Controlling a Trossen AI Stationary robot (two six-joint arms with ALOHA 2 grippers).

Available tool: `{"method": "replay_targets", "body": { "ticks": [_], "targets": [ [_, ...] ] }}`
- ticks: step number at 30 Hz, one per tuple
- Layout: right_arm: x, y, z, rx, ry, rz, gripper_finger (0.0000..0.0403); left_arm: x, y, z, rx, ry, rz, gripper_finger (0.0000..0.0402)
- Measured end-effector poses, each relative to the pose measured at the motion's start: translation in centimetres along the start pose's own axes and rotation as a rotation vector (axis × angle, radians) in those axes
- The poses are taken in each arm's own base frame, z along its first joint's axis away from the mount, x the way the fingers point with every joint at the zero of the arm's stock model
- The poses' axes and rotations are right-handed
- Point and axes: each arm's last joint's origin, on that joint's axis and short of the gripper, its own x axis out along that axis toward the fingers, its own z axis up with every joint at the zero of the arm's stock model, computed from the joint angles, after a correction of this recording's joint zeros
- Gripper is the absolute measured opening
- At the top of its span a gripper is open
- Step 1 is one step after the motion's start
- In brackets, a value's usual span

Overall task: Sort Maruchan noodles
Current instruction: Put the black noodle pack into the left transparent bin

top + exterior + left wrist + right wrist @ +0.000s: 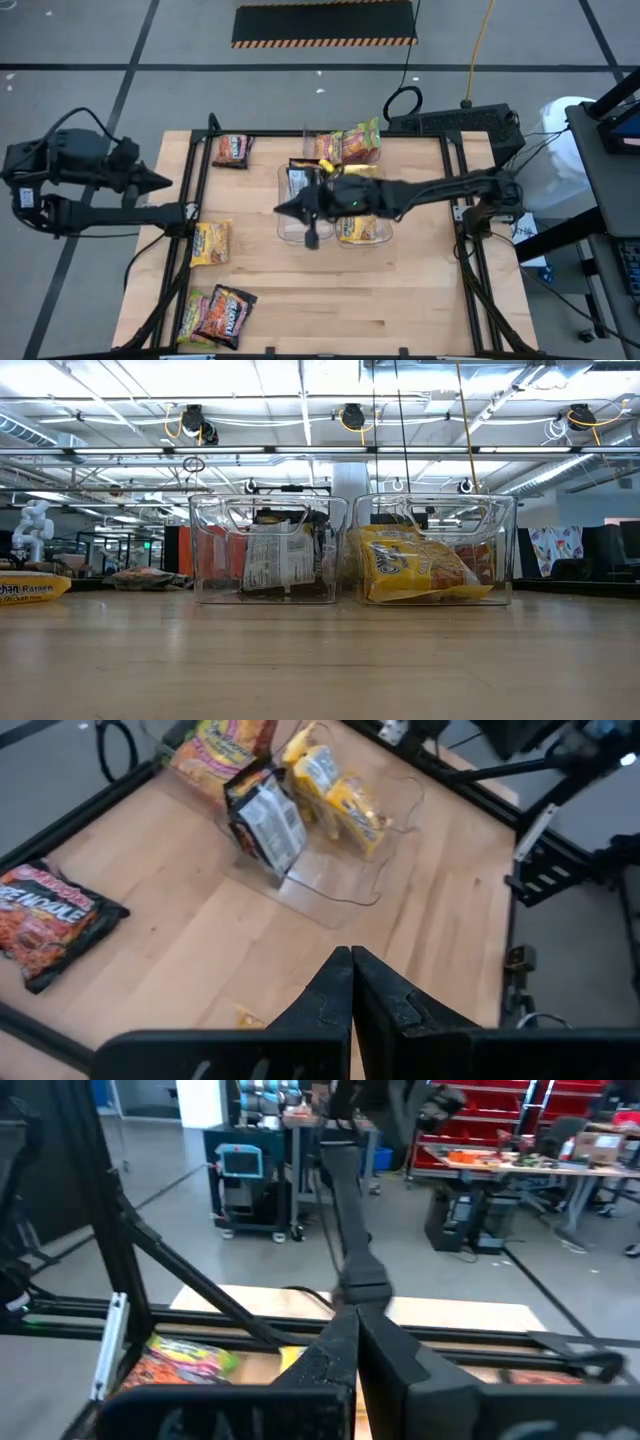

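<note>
On the pale wooden table (pixel 330 290) we see our right gripper (pixel 283 208), fingers pressed together, hovering over two clear plastic bins (pixel 300 238) holding flat plastic noodle packets (pixel 362 228), others lying scattered beyond it, while our left gripper (pixel 165 182), likewise pressed together, waits off the table's edge.

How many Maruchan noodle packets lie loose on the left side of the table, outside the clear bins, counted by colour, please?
Dark brown packets: 2
Yellow packet: 1
Pink-green packet: 1
Total: 4
</note>
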Motion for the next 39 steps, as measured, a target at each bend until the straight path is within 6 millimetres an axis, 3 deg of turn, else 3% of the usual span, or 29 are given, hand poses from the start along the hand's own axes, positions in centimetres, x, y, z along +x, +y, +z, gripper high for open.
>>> {"method": "replay_targets", "body": {
  "ticks": [6, 11, 16, 24, 39],
  "targets": [
    [1.7, 2.4, -2.3, 0.018, 0.057, 0.054, 0.0, 0.5, -0.1, -0.5, -0.007, 0.052, -0.081, 0.0003],
    [1.4, 4.0, -2.5, 0.007, 0.086, 0.094, 0.0, 3.1, 0.2, -1.2, -0.06, 0.191, -0.132, 0.0003],
    [0.9, 4.8, -2.4, 0.0, 0.115, 0.112, 0.0, 5.3, 1.1, -3.6, -0.186, 0.322, -0.182, 0.0003],
    [0.5, 5.0, -3.0, -0.009, 0.201, 0.117, 0.0, 4.7, 2.3, -7.3, -0.401, 0.31, -0.209, 0.0003],
    [0.5, 4.0, -3.1, -0.008, 0.223, 0.094, 0.0, 4.7, 1.6, -7.5, -0.37, 0.21, -0.2, 0.0003]
  ]
}}
